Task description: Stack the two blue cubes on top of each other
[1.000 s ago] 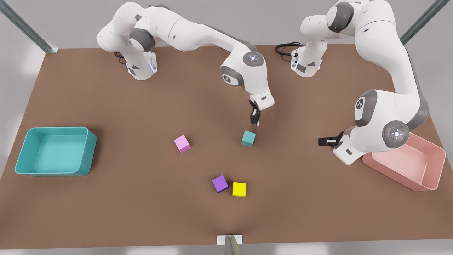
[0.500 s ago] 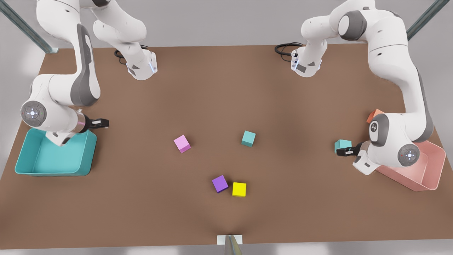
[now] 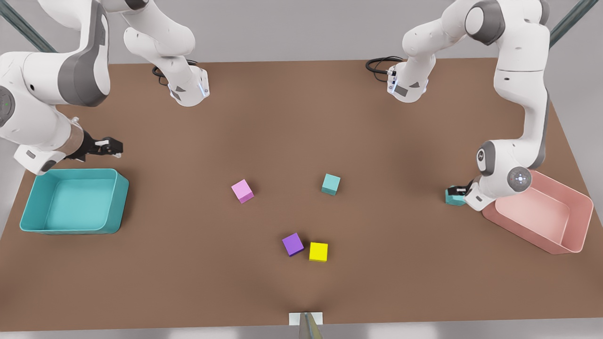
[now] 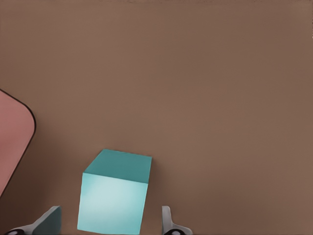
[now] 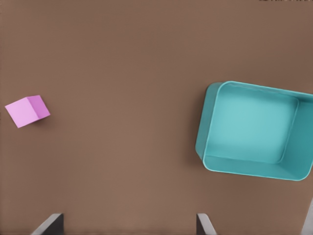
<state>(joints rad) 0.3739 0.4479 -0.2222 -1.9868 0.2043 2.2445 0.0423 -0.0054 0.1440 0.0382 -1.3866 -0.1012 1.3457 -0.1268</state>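
Around blue cube (image 4: 115, 198), left tool (image 4: 110, 223) spread.

Both Franka arms: glossy white shells, rounded links, dark grey bands at the joints. Round grey end caps on the wrist joints, the one at the front view's right with a small lit centre and a red dot. Small dark triangular marks and a blue light strip on each base. Black cable (image 3: 382, 64) looped behind the base at the front view's right; a shorter black lead behind the other. Left gripper (image 3: 456, 191) and right gripper (image 3: 109, 146) are black; wrist views show light grey fingertips (image 5: 53, 223).
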